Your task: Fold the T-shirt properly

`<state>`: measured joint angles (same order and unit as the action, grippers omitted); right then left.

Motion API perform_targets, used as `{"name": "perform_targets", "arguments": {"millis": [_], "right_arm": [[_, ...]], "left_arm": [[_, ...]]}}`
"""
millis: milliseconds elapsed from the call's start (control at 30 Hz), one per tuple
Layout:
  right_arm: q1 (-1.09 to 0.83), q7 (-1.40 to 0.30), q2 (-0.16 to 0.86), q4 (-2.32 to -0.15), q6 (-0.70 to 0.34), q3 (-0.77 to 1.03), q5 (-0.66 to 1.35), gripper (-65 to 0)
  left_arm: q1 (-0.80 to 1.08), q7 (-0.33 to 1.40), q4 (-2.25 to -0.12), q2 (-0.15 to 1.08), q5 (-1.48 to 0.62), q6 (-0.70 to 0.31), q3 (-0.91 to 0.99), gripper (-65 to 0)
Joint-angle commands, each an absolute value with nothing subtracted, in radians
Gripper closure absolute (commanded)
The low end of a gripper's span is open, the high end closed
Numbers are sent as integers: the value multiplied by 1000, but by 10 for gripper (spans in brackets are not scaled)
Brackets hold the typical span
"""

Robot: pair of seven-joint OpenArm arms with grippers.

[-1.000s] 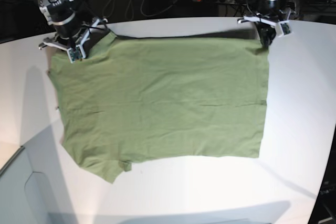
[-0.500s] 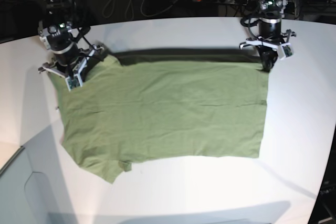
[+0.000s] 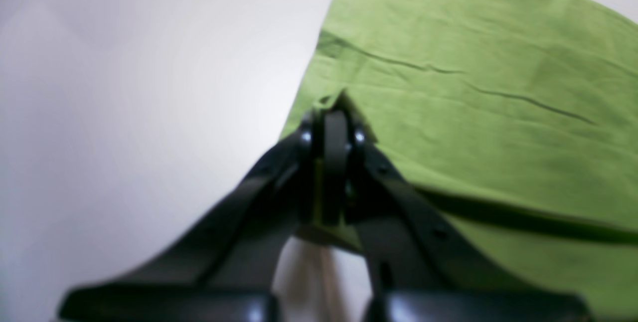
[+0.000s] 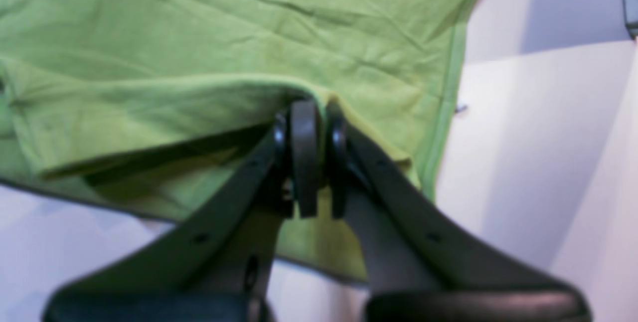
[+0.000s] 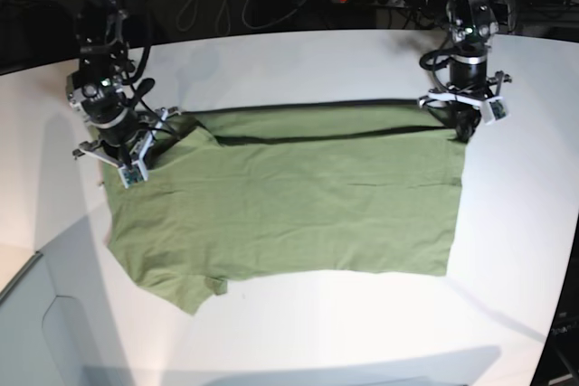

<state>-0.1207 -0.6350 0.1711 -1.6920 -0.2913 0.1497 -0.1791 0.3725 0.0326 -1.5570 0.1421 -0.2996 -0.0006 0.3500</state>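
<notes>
Both the left pincer (image 5: 466, 131) and right pincer (image 5: 136, 169) are clamped on the green T-shirt (image 5: 298, 214), spread across the middle of the white tabletop (image 5: 362, 323). Folding looks only partly done, with the held far layer still to be laid down. Cables (image 5: 194, 6) lie beyond the far edge.

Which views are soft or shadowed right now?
Left wrist: the tool is blurred, darkest low in the picture. Right wrist: dark shadow under the lifted fabric; bluish shade on the table. Base: shadow on the table, lower left.
</notes>
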Motion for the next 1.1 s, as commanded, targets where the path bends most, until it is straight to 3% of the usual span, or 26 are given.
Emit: {"name": "perform_targets", "arguments": {"millis": [0,1067], "right_arm": [[-91,-613,179,-1699,-302,154,-177,-1],[45,-599,162,-1560,-303,154,-174,-1]], "left_arm": [[358,2,-1567,151,-302,1,355,0],[200,2,-1454,140,-302,1,354,0]]}}
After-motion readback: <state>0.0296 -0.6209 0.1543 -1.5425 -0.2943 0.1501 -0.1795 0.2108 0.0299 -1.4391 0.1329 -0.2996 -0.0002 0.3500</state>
